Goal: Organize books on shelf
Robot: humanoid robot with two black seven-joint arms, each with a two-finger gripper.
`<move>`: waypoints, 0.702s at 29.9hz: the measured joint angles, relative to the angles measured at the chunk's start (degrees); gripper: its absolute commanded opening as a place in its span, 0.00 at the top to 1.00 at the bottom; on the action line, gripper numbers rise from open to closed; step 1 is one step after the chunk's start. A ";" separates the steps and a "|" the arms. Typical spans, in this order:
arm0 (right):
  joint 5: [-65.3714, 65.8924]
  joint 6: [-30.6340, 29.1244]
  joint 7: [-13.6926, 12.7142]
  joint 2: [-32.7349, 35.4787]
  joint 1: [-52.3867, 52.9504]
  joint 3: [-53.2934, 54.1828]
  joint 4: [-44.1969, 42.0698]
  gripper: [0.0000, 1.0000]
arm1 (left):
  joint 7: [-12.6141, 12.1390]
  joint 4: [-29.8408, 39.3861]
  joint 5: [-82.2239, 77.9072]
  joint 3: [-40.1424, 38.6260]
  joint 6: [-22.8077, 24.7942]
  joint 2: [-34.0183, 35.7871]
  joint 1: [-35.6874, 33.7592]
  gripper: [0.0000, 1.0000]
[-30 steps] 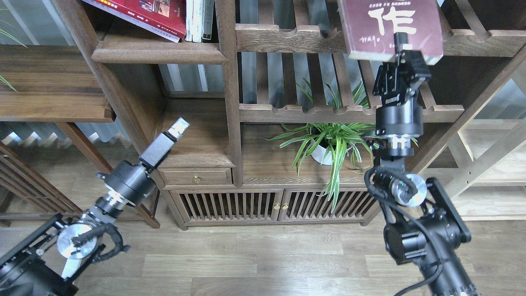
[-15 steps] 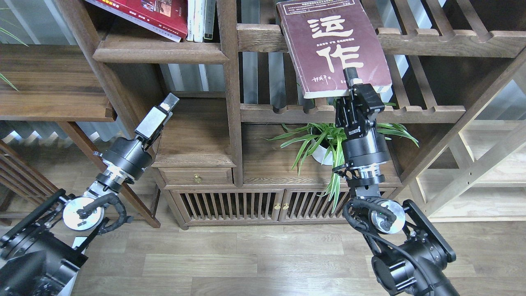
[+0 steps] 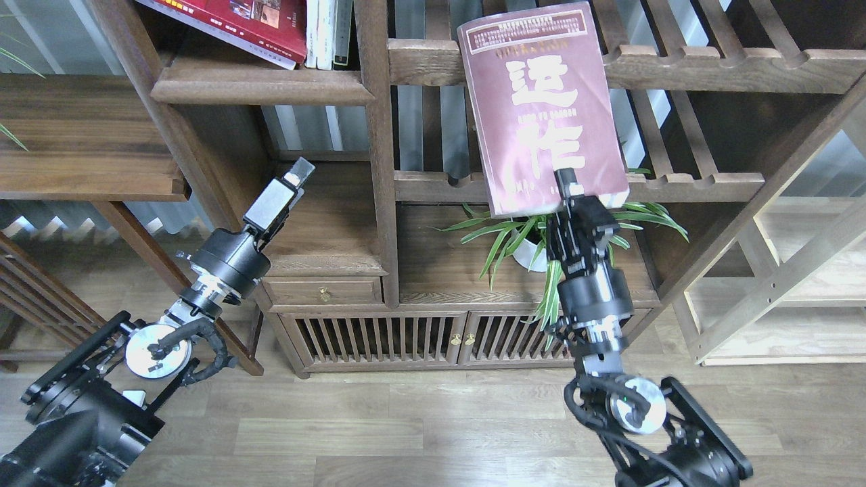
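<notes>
- right gripper (image 3: 570, 188) clamped on the bottom edge of the maroon book (image 3: 541, 101); cover faces the camera, cream characters readable, book tilted a little to the left.
- the book hangs in the air in front of the slatted racks (image 3: 676, 64), overlapping their front rails; it rests on nothing.
- the shelf (image 3: 260, 86) is the dark board at upper left; the red book (image 3: 237, 24) lies slanted on it, with thin pale upright books (image 3: 328, 30) just beside the post (image 3: 375, 135).
- left gripper (image 3: 298, 172) is low, near the cabinet's side compartment, holding nothing visible; seen end-on, so i cannot tell whether its fingers are parted.
- white-lilac book not in view.
- step in hand, as i judge it: lowering the maroon book in front of the slatted racks.
- to do it well: clear the front rails while lowering, since the book is wide and held only at one edge.
- keep the grip firm; a long cover pinched at the bottom may sag or swing.
- watch the spider plant (image 3: 541, 233) leaves near the wrist.
</notes>
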State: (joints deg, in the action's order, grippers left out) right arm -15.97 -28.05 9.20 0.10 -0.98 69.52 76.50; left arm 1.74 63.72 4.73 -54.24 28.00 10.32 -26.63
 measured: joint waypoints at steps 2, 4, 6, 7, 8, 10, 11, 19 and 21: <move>0.00 0.02 0.02 0.04 -1.13 -0.25 0.00 1.00 | -0.08 -0.08 0.49 0.40 0.00 -0.78 0.00 0.01; -0.03 0.03 0.05 0.00 -2.29 -1.26 0.00 1.00 | -0.13 -0.15 0.89 1.47 0.00 -1.38 0.00 0.01; -0.03 0.08 0.02 -0.07 -2.98 -2.57 -0.08 1.00 | -0.16 -0.17 1.14 3.07 0.00 -1.98 0.10 0.01; -0.02 0.09 0.02 -0.08 -3.18 -3.04 -0.12 1.00 | -0.16 -0.17 1.19 3.70 0.00 -2.18 0.25 0.01; -0.03 0.09 0.04 -0.08 -3.24 -3.30 -0.12 1.00 | -0.17 -0.18 1.21 4.35 0.00 -2.34 0.47 0.01; -0.03 0.08 0.04 -0.09 -3.25 -3.74 -0.12 1.00 | -0.16 -0.22 1.24 5.33 0.00 -2.44 1.08 0.01; -0.03 0.08 0.04 -0.09 -3.25 -4.04 -0.12 1.00 | -0.17 -0.32 1.27 6.02 0.00 -2.44 1.72 0.01; 0.06 0.07 0.04 -0.10 -3.74 -6.64 -0.12 1.00 | -0.55 -1.48 7.00 11.73 0.00 -1.66 5.50 0.01; 0.10 0.06 0.03 -0.10 -3.94 -7.45 -0.12 1.00 | -0.61 -1.66 9.98 12.33 0.00 -1.18 5.64 0.01</move>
State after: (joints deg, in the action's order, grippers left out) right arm -15.87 -27.98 9.23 0.00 -4.92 62.07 76.37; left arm 1.13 62.06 14.72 -41.90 28.00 9.14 -21.00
